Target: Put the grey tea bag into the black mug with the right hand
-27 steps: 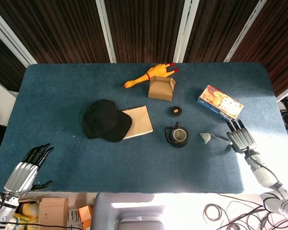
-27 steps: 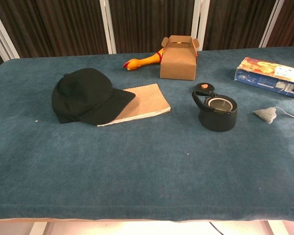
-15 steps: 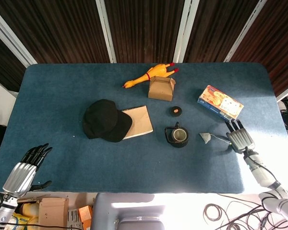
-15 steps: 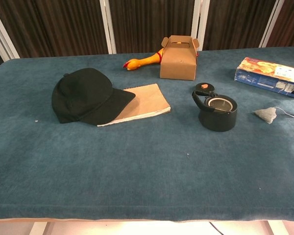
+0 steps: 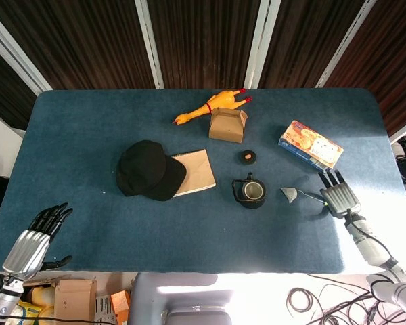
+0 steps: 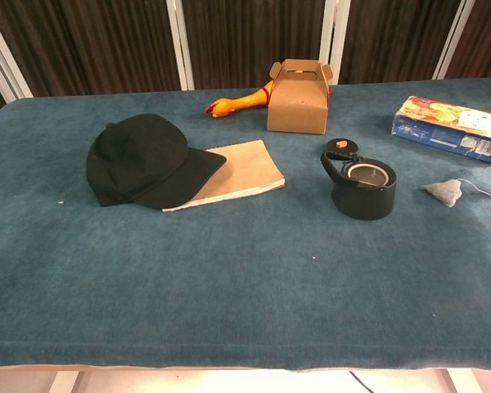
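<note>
The grey tea bag lies flat on the blue table, its thin string trailing right toward my right hand. That hand is just right of the bag with fingers spread and holds nothing. The black mug stands upright left of the bag, handle to the upper left. The chest view shows the same mug and tea bag, but only a dark bit of my right hand. My left hand is at the table's front left corner, fingers apart and empty.
A black cap rests partly on a brown pad. Behind the mug is a small black disc. A cardboard box and rubber chicken sit farther back. A blue snack box lies beyond my right hand.
Both hands have barely moved. The dark bit of the right hand at the chest view's right edge is still there. Tea bag and mug have not moved.
</note>
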Controlling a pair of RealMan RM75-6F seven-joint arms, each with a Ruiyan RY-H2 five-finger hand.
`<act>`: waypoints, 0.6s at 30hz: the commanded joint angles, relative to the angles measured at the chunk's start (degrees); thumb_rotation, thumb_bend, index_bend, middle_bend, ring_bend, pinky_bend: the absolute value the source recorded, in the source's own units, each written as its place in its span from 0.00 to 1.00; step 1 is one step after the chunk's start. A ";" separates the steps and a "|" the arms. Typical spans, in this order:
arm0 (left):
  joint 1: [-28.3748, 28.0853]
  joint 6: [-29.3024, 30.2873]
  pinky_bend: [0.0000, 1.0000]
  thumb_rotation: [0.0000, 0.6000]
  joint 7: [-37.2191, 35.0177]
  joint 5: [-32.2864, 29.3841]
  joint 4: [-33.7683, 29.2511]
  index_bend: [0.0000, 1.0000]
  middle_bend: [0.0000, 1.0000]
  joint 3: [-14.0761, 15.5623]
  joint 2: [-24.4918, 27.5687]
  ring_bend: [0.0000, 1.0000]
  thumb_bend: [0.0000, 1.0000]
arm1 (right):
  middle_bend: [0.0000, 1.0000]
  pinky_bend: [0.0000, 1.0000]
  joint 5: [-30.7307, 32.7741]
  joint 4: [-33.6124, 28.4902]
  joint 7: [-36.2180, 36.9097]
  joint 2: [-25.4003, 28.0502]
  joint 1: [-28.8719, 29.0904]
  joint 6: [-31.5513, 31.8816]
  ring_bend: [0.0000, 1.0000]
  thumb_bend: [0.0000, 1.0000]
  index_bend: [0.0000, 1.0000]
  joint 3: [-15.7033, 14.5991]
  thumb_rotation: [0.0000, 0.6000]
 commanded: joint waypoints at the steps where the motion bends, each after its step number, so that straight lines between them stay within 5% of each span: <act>1: -0.03 -0.04 0.09 1.00 0.01 0.04 -0.01 0.00 0.00 0.00 0.00 0.00 0.03 | 0.03 0.00 0.09 0.01 -0.10 -0.05 -0.04 -0.11 0.00 0.31 0.54 0.03 1.00; 18: 0.07 0.36 0.09 1.00 -0.41 0.42 0.13 0.00 0.00 0.03 0.13 0.00 0.03 | 0.06 0.00 0.00 -1.22 0.36 0.59 -0.14 0.69 0.00 0.51 0.66 0.37 1.00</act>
